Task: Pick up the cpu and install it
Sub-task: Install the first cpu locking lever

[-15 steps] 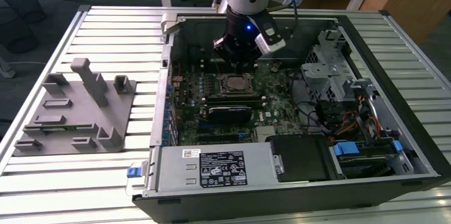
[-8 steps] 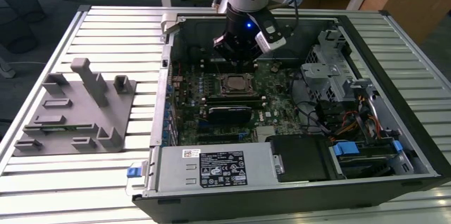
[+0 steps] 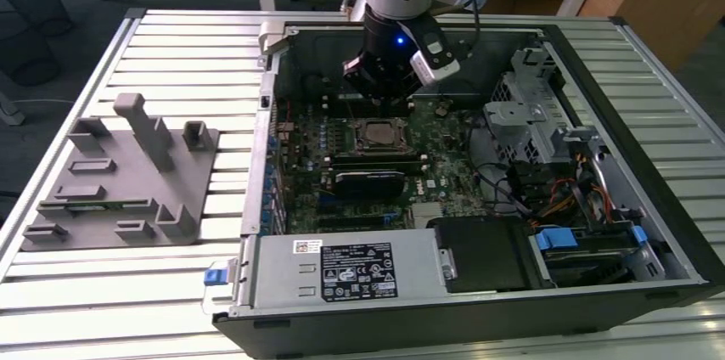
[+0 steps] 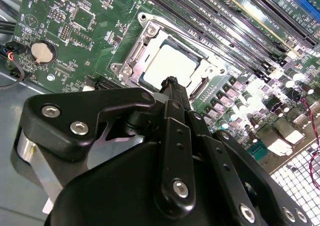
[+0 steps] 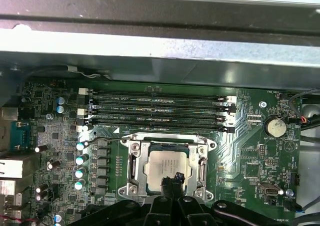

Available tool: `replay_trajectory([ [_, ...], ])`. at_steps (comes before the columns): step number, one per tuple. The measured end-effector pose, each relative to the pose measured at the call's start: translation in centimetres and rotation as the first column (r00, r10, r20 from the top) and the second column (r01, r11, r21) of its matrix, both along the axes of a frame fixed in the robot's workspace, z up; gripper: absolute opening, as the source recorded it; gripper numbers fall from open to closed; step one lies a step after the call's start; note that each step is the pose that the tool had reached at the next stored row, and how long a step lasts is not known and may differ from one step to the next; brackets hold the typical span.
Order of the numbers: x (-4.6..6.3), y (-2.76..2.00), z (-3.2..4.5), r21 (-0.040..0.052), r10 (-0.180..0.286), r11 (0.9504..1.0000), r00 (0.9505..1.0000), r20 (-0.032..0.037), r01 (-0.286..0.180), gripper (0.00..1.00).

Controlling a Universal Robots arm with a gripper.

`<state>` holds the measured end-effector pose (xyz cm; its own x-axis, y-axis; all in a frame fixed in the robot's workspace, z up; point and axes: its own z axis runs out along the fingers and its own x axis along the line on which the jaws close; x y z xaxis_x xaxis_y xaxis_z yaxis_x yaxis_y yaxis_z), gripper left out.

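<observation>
cpu (image 5: 167, 163) seated in socket frame (image 5: 134, 158), middle of motherboard (image 5: 250, 151). Gripper (image 5: 173, 178) just above chip edge, clenched, empty. Judged: placement step done. Any withdrawal calls for straight lift.

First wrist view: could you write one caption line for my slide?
The gripper just over the cpu, which lies inside its socket frame on the green motherboard.

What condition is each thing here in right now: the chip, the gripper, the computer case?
cpu: lying flat inside the socket frame.
gripper: shut, holding nothing, tip at the cpu's edge; contact unclear.
socket frame: around the cpu; latched or not, cannot tell.
computer case: on its side, side panel off, inside exposed.
</observation>
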<state>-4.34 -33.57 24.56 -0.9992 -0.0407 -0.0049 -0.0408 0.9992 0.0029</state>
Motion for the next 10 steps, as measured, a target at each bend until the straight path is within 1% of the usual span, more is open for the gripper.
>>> replay_trajectory([
  [5, -0.2, -0.01, 0.00, 0.0006, 0.000, 1.0000, 1.0000, 0.0000, 0.000, 0.11],
  [7, -0.7, 0.00, 0.00, 0.0012, 0.000, 1.0000, 1.0000, 0.0003, 0.000, 0.11],
  [10, -2.0, -0.01, 0.00, 0.0022, 0.000, 1.0000, 1.0000, 0.0027, 0.000, 0.11],
])
